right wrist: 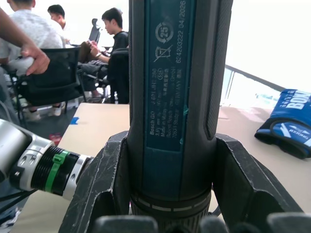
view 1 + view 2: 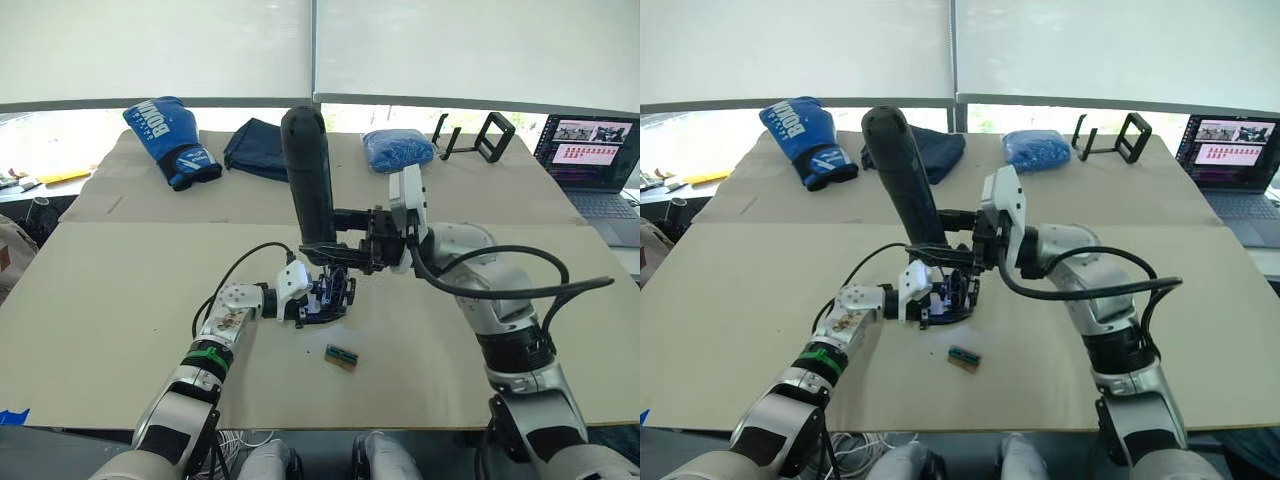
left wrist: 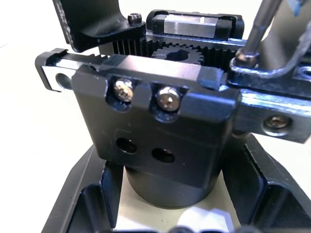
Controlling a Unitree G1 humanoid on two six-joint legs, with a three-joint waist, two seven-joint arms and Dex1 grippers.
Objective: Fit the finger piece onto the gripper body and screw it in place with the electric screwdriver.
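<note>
The gripper body (image 2: 332,296) stands upright on the table's middle, and my left gripper (image 2: 310,304) is shut around its round base (image 3: 167,191). Up close, its toothed racks and two silver screws (image 3: 146,94) face the left wrist camera. My right gripper (image 2: 326,236) is shut on the lower barrel of the electric screwdriver (image 2: 308,170), which stands nearly upright over the body. One of its fingers (image 1: 99,187) presses each side of the barrel. The thin metal bit (image 3: 257,29) rests its tip on the body's right part. I cannot tell the finger piece apart from the body's black parts.
A small green-brown block (image 2: 341,357) lies just in front of the body. At the back of the table (image 2: 120,330) lie a blue boxing glove (image 2: 170,140), a dark cloth (image 2: 255,148), a blue bag (image 2: 397,150) and a black stand (image 2: 480,135). A laptop (image 2: 590,150) sits far right.
</note>
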